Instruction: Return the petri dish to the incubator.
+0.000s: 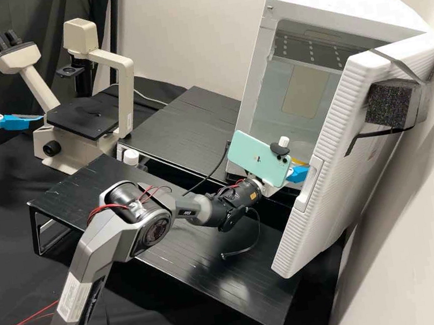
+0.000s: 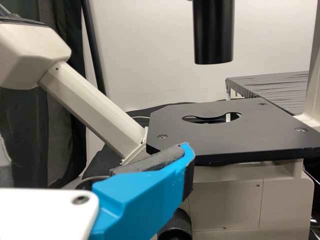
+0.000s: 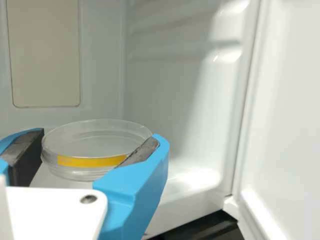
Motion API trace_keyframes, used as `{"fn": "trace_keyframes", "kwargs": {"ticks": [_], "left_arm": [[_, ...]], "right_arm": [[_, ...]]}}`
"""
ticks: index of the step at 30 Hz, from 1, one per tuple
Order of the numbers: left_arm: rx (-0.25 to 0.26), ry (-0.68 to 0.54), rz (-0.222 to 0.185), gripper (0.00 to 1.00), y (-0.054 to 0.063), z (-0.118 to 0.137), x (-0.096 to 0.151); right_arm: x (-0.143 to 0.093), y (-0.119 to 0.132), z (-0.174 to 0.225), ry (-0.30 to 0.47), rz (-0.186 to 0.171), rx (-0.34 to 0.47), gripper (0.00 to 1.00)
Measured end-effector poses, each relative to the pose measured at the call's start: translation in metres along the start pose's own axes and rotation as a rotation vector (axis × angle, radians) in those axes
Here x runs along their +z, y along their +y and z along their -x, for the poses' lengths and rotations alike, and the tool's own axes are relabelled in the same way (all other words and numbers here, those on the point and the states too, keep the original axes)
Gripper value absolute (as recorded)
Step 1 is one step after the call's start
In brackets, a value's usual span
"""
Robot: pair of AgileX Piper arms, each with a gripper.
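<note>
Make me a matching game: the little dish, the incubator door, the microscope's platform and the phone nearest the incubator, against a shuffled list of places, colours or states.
Things
1. Petri dish
2. Incubator door
3. Microscope stage
4. Phone nearest the incubator

Descriptions
A. Black, with an opening in it
B. Pale green
C. Between the right claw's two fingers
D. White and swung open

Pairs: 1-C, 2-D, 3-A, 4-B

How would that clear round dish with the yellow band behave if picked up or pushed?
The shallow, clear round dish is probably light, its walls looking thin. It seems stiff, keeping its shape between the right gripper's dark pads, though those smooth walls might slip. Held level, it shouldn't roll.
</note>
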Motion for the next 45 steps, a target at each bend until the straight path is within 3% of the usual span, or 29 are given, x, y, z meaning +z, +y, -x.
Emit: {"fn": "trace_keyframes", "kwargs": {"ticks": [5, 19, 20, 37, 45], "left_arm": [[0.0, 0.0, 0.0, 1.0, 0.0, 0.0, 0.0], [0.0, 0.0, 0.0, 1.0, 0.0, 0.0, 0.0], [0.0, 0.0, 0.0, 1.0, 0.0, 0.0, 0.0], [0.0, 0.0, 0.0, 1.0, 0.0, 0.0, 0.0], [0.0, 0.0, 0.0, 1.0, 0.0, 0.0, 0.0]], "right_arm": [[0.003, -0.015, -0.016, -0.022, 0.023, -0.041, 0.0], [0.008, -0.024, -0.04, -0.026, 0.005, -0.012, 0.0], [0.009, -0.025, -0.041, -0.03, 0.005, -0.017, 1.0], [0.009, -0.026, -0.043, -0.036, 0.006, -0.041, 1.0], [0.009, -0.029, -0.027, -0.017, -0.046, -0.058, 1.0]]}}
